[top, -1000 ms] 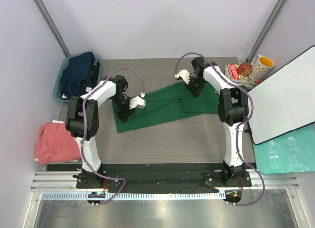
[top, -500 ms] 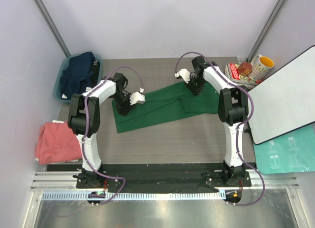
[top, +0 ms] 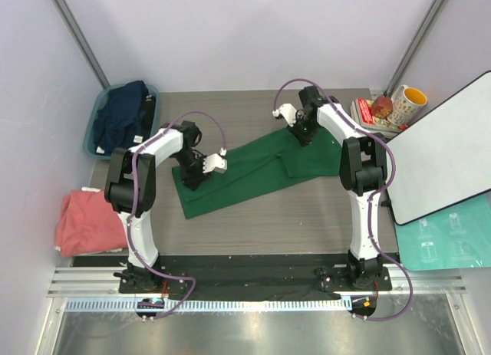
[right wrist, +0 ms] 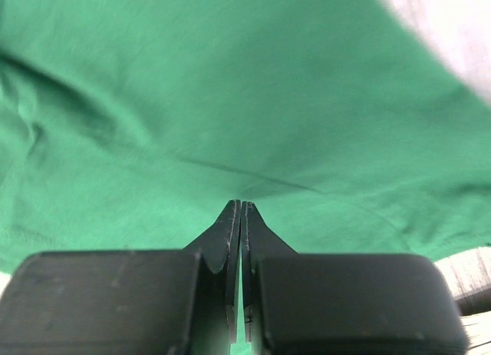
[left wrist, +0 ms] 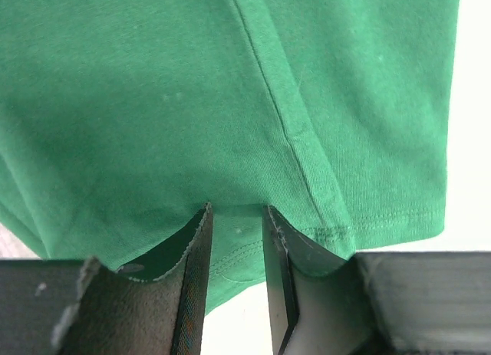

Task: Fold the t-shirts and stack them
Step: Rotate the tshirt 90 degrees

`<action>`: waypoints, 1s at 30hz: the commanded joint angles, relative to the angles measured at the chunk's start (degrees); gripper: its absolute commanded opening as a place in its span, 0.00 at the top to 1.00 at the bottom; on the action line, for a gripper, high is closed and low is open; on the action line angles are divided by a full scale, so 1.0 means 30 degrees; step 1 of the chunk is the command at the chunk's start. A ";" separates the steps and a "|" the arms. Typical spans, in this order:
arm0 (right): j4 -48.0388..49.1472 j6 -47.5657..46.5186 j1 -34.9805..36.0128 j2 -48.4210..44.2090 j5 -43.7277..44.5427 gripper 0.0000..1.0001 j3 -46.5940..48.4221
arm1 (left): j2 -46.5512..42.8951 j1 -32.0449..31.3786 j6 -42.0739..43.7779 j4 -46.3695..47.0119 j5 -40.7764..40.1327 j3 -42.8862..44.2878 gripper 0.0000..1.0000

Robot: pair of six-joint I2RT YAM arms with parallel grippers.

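Left claw is part open over the left hem of the green t-shirt; right claw is clamping tight on its far edge.

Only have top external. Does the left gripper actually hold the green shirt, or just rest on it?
Observer: Doesn't hold it. Left wrist shows the left gripper part open over the green t-shirt, fabric lying flat under the gap between its fingers.
Operator: Where on the shirt?
Observer: At the hem; its stitch line runs just right of the fingers.
Operator: And the right gripper?
Observer: Pinched nearly shut, fingers almost touching, green cloth at the tips.
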 commanded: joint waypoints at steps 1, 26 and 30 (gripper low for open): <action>0.1694 0.2086 0.0005 -0.0773 -0.1167 0.95 0.2170 | -0.0478 -0.0095 0.0353 -0.1398 -0.0173 -0.0601 0.67; 0.2482 0.3905 0.2788 0.3797 -0.5627 0.94 0.5398 | 0.0782 -0.0095 -0.0263 -0.1250 -0.0964 0.2035 0.64; 0.5089 0.4960 0.2935 0.4237 -0.4044 0.97 0.4928 | 0.0783 -0.0095 -0.0175 -0.1368 -0.1227 0.1977 0.64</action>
